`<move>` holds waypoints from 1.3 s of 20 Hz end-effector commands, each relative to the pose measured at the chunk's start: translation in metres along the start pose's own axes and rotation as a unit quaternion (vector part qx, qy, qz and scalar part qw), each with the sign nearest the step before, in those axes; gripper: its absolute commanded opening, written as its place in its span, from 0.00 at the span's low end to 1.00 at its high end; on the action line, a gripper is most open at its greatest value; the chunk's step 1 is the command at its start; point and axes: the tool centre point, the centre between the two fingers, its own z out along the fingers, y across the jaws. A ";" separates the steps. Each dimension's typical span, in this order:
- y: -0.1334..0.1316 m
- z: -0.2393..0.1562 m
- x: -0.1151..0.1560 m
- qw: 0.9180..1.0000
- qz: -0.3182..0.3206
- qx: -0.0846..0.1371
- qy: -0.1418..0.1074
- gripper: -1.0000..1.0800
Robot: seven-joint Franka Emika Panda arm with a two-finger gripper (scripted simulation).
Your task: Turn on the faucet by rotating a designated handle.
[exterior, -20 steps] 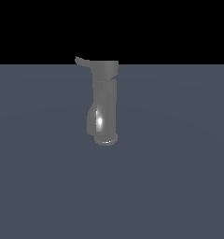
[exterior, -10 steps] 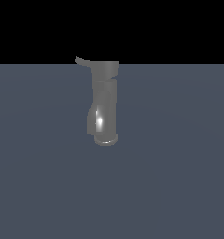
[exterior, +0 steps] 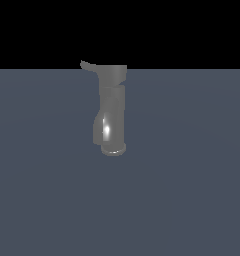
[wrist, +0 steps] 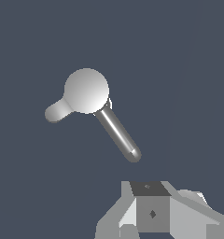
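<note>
**A:** Where's the handle from your gripper?

**B:** I see it well apart, a stub off the faucet cap on the wrist view's left, spout angled back toward me. Can't tell if the gripper's open; it holds nothing.

The faucet stands on the floor, near the middle of the exterior view. Its wide cap is at the top. The handle sticks out from the cap toward the exterior view's left. In the wrist view (looking down from above), the gripper is well apart from the faucet, touching nothing, and the handle points to the view's left.
</note>
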 end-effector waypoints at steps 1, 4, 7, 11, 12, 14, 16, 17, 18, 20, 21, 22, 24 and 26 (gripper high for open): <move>-0.010 0.006 0.008 1.000 0.030 0.001 0.000 0.00; -0.022 0.014 0.017 0.998 0.066 0.001 -0.001 0.00; -0.034 0.022 0.027 0.995 0.102 0.002 -0.001 0.00; -0.049 0.034 0.038 0.989 0.149 0.002 -0.001 0.00; -0.053 0.038 0.041 0.987 0.161 0.002 -0.001 0.00; -0.061 0.044 0.047 0.983 0.185 0.002 -0.001 0.00; -0.069 0.051 0.052 0.978 0.208 0.002 0.000 0.00; -0.073 0.055 0.055 0.975 0.220 0.002 0.000 0.00; -0.077 0.059 0.057 0.973 0.232 0.002 0.000 0.00; -0.084 0.066 0.063 0.967 0.255 0.002 0.001 0.00; -0.088 0.070 0.065 0.964 0.266 0.002 0.001 0.00; -0.092 0.074 0.068 0.961 0.278 0.002 0.001 0.00; -0.099 0.082 0.072 0.954 0.301 0.001 0.002 0.00; -0.107 0.090 0.077 0.946 0.323 0.001 0.003 0.00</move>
